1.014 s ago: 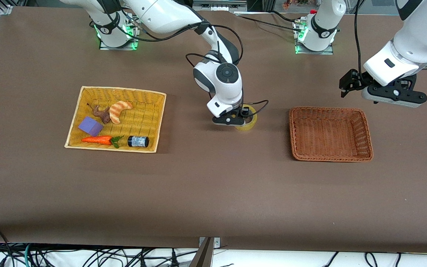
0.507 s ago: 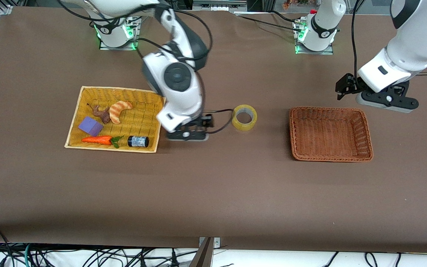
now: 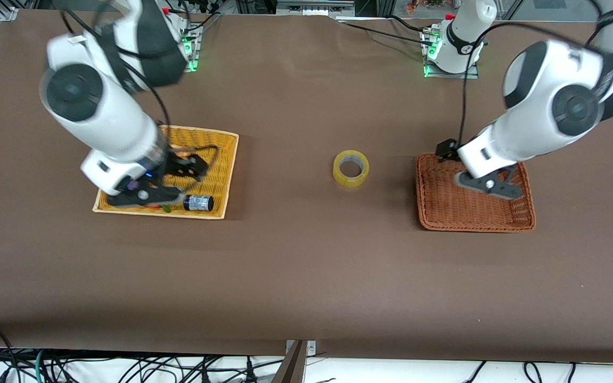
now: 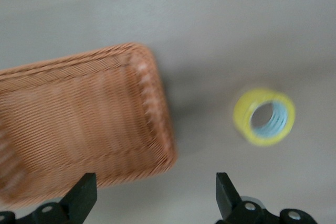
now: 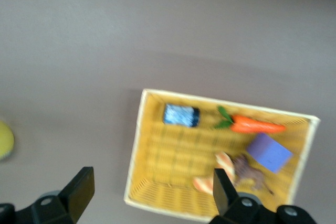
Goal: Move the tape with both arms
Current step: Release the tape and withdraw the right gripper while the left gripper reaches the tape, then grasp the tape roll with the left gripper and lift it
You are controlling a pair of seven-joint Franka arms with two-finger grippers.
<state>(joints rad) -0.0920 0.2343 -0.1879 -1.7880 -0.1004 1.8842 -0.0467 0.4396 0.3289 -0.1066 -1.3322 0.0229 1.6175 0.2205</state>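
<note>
Tape (image 3: pixel 351 168): lies flat on the bare table (image 3: pixel 306 276) about midway between the two baskets, its hole facing up, nothing touching it. A ring has no long axis, so any approach angle should do, provided one finger drops into the hole or both span the rim.

Left gripper (image 3: pixel 485 183): mine, hanging over the brown basket (image 3: pixel 474 215) at the left arm's end of the table, fingers spread apart and empty. The tape sits well apart from it, toward the table's middle.

Right gripper (image 3: pixel 144 194): also mine, over the yellow basket (image 3: pixel 229 159) at the right arm's end, fingers parted and holding nothing.

Which arm is nearer: by my judgement the left one, since the gap from the brown basket to the tape looks shorter than the gap from the yellow basket to the tape.

Coming move: I expect the left gripper must travel toward the middle of the table and descend onto the ring; the brown basket's rim lies on that path, but it already hangs well above that.

Left wrist view: shows the tape (image 4: pixel 264 117) just past the brown basket's (image 4: pixel 152 108) corner, with a pale blue inner core that the front view does not reveal.

Right wrist view: catches only a yellow sliver of the tape (image 5: pixel 4 140) at the frame's edge. It shows the yellow basket's contents plainly: jar (image 5: pixel 181 115), carrot (image 5: pixel 257 125), purple block (image 5: pixel 269 152), which my arm partly hides in the front view.
</note>
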